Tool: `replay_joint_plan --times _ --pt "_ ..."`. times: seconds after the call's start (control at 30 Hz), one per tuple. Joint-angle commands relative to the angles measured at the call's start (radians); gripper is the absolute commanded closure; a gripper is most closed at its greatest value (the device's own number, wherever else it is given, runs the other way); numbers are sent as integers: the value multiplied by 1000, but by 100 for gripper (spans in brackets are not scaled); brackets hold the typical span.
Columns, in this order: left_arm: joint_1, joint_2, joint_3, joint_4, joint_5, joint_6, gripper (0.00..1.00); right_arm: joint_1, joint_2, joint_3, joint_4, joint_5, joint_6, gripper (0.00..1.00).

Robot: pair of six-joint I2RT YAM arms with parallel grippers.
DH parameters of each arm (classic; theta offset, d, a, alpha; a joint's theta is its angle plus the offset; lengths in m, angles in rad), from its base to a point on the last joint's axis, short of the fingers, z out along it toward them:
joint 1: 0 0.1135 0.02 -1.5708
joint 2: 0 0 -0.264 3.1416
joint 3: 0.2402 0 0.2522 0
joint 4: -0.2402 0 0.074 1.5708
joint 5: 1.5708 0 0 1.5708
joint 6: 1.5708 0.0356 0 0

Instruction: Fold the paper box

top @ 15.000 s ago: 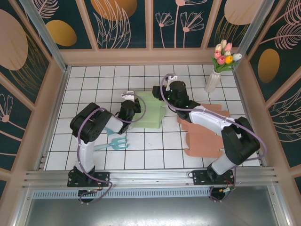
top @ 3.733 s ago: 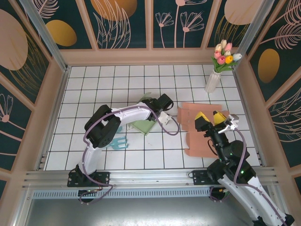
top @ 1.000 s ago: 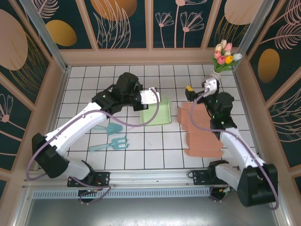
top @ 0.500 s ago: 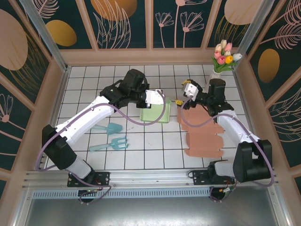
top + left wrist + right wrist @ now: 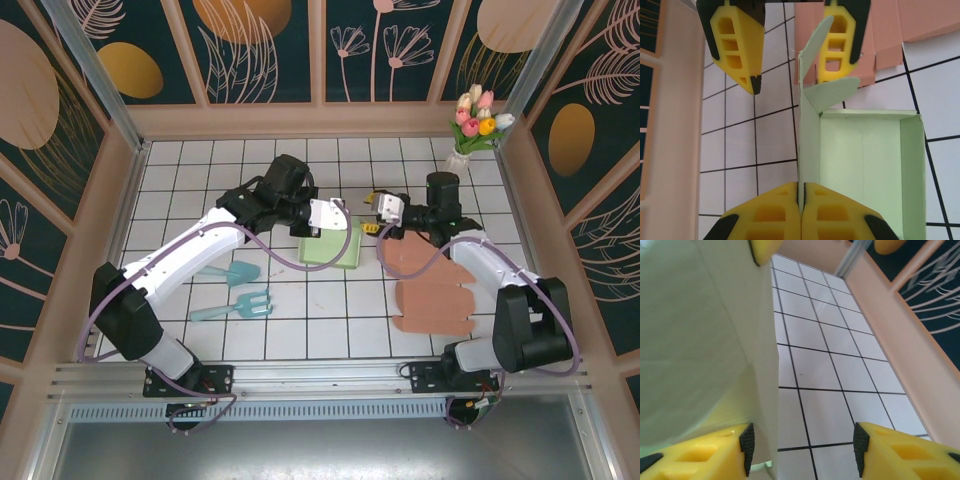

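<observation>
white tiled table (image 5: pixel 200 170) inside a peach-framed enclosure with dark floral panels. nearest the bases lie flat pink blanks (image 5: pixel 430 300) on the right and a teal fork (image 5: pixel 235 305) and trowel (image 5: pixel 232 272) on the left, all apart from the work.

at table centre sits the green paper box (image 5: pixel 330 247). its base is flat and its side walls are raised, but the end flaps (image 5: pixel 832 92) are loose and untucked. judged roughly midway, with the flaps and closure left.

the left gripper (image 5: pixel 801 210) has its jaws pressed together, pinching the box's upright side wall (image 5: pixel 807 150). beyond it, the right gripper (image 5: pixel 797 75) is partly spread and straddles the wall's far flap. contact cannot be confirmed.

a tulip vase (image 5: pixel 462 150) stands in the far right corner.
</observation>
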Motion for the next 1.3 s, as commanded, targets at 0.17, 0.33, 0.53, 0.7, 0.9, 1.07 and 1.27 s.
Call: replay_joint_plan --times 0.17,0.33,0.53,0.7,0.9,1.07,1.27 --pt "3 -32 -41 70 54 17 100 37 48 63 -97 -126 -88 48" --pt "4 -35 -63 98 3 24 100 49 62 80 -157 -150 -120 47" --pt "2 -33 -68 100 -28 29 100 48 66 100 -240 -153 -144 46" --pt "2 -37 -71 89 -52 35 100 46 66 117 -293 -139 -158 44" --pt "2 -51 -89 88 -70 40 100 40 68 123 -328 -126 -164 44" --pt "4 -57 -91 101 -64 40 100 55 78 130 -340 -143 -164 45" --pt "2 -62 -91 106 -17 27 100 62 92 126 -321 -140 -153 49"
